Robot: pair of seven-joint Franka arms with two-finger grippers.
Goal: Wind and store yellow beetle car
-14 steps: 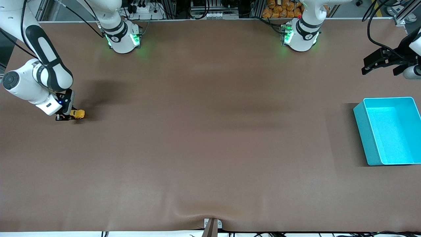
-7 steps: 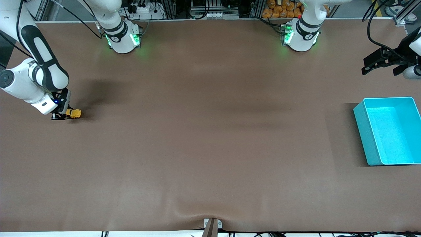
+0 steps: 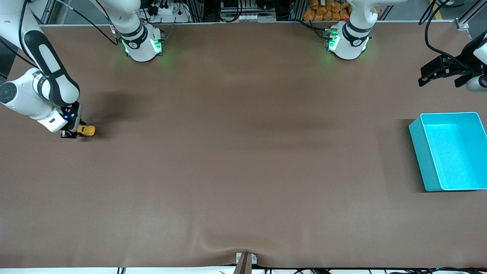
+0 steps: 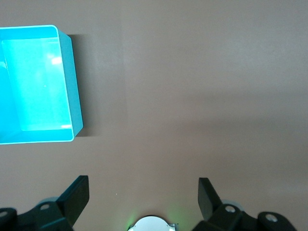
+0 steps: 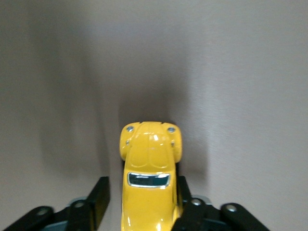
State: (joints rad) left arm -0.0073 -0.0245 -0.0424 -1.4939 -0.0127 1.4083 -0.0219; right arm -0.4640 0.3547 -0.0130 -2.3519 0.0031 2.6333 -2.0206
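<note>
The small yellow beetle-shaped toy car (image 3: 87,130) sits on the brown table (image 3: 243,160) at the right arm's end, well apart from the open turquoise plastic bin (image 3: 417,146) at the left arm's end; in the right wrist view the car (image 5: 150,180) has its rounded nose pointing away from the wrist and its rear between the two black fingers (image 5: 97,198); one finger touches its side, the other stands off with a gap; the right pincer (image 3: 72,131) is thus apart around the car, low at the table; the left pincer (image 3: 433,74) waits up over the table's edge, farther from the front camera than the bin, its fingers (image 4: 77,196) spread wide with nothing between them.
</note>
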